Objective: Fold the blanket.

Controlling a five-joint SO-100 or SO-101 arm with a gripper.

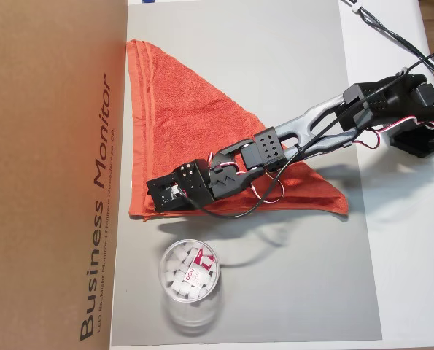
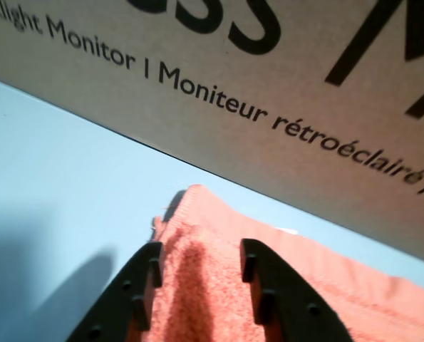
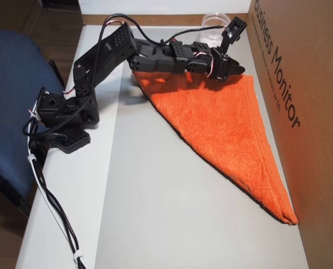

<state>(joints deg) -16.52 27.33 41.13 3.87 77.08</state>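
— Orange terry, folded into a triangle: that is the blanket [image 1: 195,131], lying flat on the grey mat [image 1: 289,73].

— Where does it sit on the mat?

— In an overhead view its long straight edge runs just beside the cardboard box [image 1: 49,175], the one printed "Business Monitor". In the other overhead view [image 3: 233,129] one point of the triangle tapers toward the near end of the mat, again close along the box [image 3: 312,112].

— And the arm?

— Black, reaching from its base [image 3: 65,109] at the table's edge out across the cloth. The gripper [image 2: 197,260] is over the blanket's corner nearest the box. The wrist view shows the two dark fingers [image 2: 272,296] spread apart, with fuzzy orange cloth between and under them.

— Is it pinching the cloth?

— No. The jaws stand apart with a clear gap, and the cloth lies beneath them, not squeezed. Whether the tips touch the fabric I cannot tell.

— Anything else nearby?

— A clear cup [image 1: 190,273] with small white pieces and a red-and-white label inside, on the mat near the blanket's lower edge, apart from it. In the other overhead view the cup [image 3: 214,25] is behind the gripper [image 3: 236,70]. A blue chair [image 3: 15,101] stands beside the table, and cables [image 3: 51,207] trail from the base.
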